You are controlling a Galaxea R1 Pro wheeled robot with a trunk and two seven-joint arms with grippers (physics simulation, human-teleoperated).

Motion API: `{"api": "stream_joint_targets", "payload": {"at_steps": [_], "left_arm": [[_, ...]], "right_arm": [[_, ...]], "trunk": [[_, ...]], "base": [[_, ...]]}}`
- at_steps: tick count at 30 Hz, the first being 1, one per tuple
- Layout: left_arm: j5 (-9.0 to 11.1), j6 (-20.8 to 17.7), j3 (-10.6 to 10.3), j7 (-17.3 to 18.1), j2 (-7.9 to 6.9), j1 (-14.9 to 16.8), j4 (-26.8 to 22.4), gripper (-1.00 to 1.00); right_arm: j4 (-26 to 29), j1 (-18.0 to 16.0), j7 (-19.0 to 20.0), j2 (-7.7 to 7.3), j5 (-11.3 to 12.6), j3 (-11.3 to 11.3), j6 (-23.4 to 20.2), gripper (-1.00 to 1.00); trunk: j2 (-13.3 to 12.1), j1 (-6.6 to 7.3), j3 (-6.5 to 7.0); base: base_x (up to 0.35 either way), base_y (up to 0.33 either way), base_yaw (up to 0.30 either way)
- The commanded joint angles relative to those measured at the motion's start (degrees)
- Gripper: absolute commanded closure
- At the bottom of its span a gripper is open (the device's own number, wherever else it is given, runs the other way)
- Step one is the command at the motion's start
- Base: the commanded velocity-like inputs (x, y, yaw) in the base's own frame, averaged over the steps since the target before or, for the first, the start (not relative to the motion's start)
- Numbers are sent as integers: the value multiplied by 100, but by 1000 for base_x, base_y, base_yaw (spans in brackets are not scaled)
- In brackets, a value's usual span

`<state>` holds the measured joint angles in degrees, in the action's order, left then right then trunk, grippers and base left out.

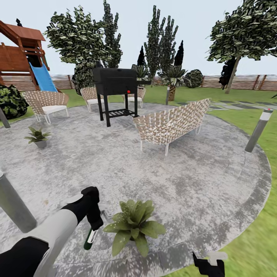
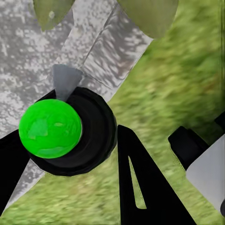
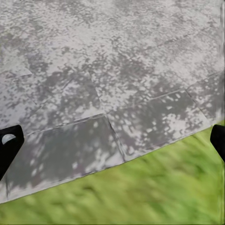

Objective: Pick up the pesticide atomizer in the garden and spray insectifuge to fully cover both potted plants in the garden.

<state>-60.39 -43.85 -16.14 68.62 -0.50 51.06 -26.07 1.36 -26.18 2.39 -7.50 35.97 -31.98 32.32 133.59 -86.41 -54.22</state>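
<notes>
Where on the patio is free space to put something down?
Bare paving lies between the near potted plant and the woven bench, and right of it toward the lamp post. It is crowded beside the left gripper holding the atomizer.

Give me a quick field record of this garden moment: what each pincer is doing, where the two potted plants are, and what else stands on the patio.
left pincer: shut on pesticide atomizer, beside near plant
right pincer: open, holds nothing, at patio edge by grass
near potted plant: on patio, right of atomizer
far potted plant: patio's left side
furniture: black grill, woven bench, woven chairs
</notes>
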Motion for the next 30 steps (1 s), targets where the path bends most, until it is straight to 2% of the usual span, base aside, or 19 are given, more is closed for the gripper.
{"api": "stream_joint_targets", "payload": {"at_steps": [1,12,18,30], "left_arm": [[-26,-49,-26,46,-3,-5,-7,100],[-33,-76,-29,45,-10,-17,-3,100],[-36,-78,-18,19,-67,-46,-3,100],[-26,-71,5,3,-47,-61,0,100]], "right_arm": [[0,-1,25,-9,60,-35,11,-100],[4,-1,25,-4,60,-37,11,-100],[4,-1,25,6,60,-37,11,-100],[4,-1,25,12,57,-37,11,-100]], "trunk": [[2,1,-6],[2,1,-6],[2,1,-6],[2,1,-6]], "base": [[16,-268,4],[-164,-225,0],[-35,-26,12],[47,-24,233]]}}
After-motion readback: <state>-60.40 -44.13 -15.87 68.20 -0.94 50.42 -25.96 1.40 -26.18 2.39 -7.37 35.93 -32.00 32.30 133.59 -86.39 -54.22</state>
